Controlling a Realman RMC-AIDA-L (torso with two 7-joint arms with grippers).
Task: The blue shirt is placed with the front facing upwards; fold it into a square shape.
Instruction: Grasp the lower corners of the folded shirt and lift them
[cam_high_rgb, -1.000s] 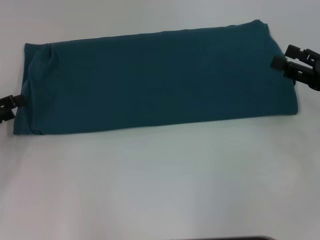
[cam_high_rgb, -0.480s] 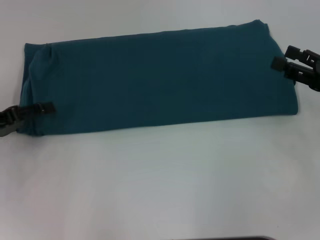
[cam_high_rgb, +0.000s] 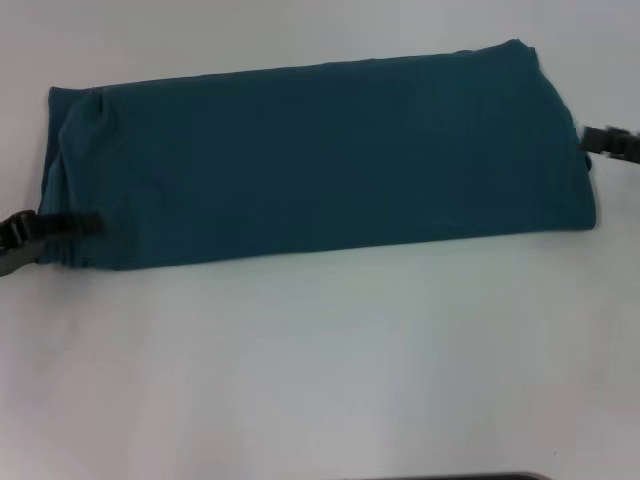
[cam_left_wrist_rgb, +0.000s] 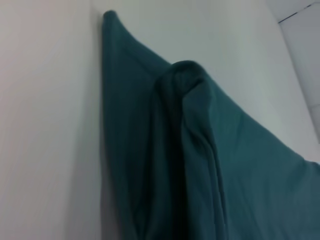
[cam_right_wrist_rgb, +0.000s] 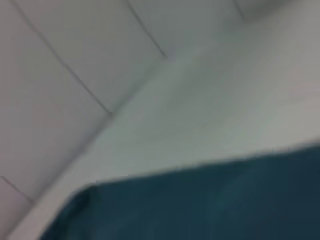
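- Head view: blue shirt (cam_high_rgb: 315, 155) flat on table (cam_high_rgb: 320, 360), folded into a long band.
- Left pincer (cam_high_rgb: 70, 225) closing on near-left corner, likely for a crosswise fold.
- Right pincer (cam_high_rgb: 605, 143) beside right edge; empty, whether open impossible to tell.

The shirt (cam_high_rgb: 320, 155) lies across the far desk (cam_high_rgb: 320, 370), left hand (cam_high_rgb: 45, 232) at its left end, right hand (cam_high_rgb: 610, 143) at its right.
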